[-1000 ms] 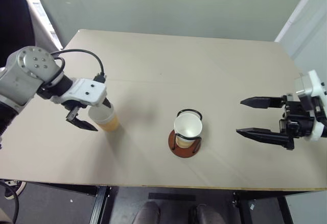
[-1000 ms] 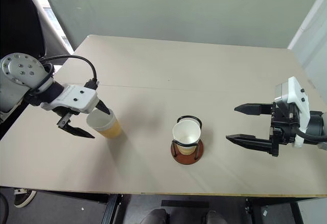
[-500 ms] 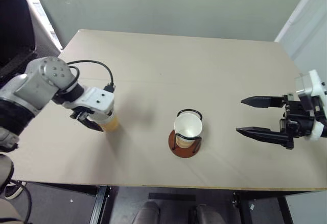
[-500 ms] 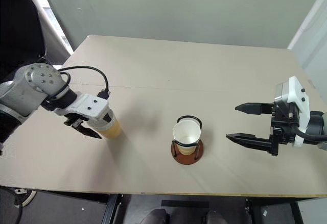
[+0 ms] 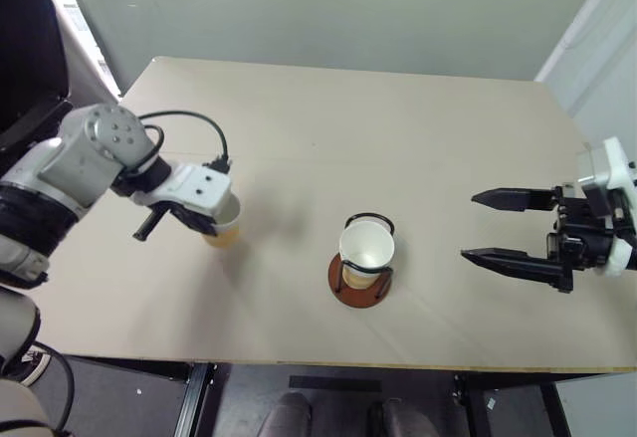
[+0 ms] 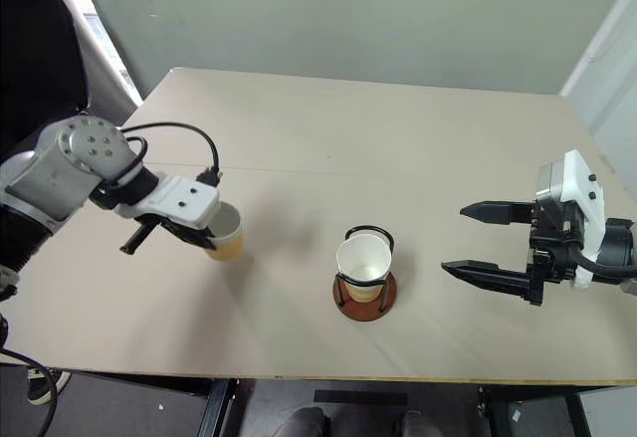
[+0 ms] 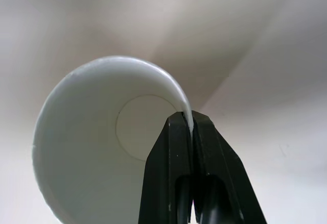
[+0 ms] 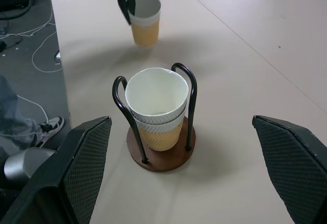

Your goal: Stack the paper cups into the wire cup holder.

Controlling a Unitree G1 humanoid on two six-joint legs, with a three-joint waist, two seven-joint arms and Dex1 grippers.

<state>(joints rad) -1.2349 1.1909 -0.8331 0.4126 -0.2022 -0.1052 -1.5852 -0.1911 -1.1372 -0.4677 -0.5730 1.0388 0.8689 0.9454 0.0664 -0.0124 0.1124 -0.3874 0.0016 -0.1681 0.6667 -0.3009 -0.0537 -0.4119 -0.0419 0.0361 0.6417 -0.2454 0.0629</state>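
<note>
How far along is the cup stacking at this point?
Done: two cups sit nested in the holder at mid-table. In hand: the left tool is shut on the rim of the third cup, one finger inside and one outside. Whether that cup has left the table cannot be told. Left: carry it to the holder and drop it into the stack. The right tool is open and apart.

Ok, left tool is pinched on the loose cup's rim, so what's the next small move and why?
Probably lift the cup straight up off the table. The left tool is shut on its rim, one finger inside, one outside. The wire cup holder beside it already has two nested cups, so the cup must clear them before it goes across.
</note>
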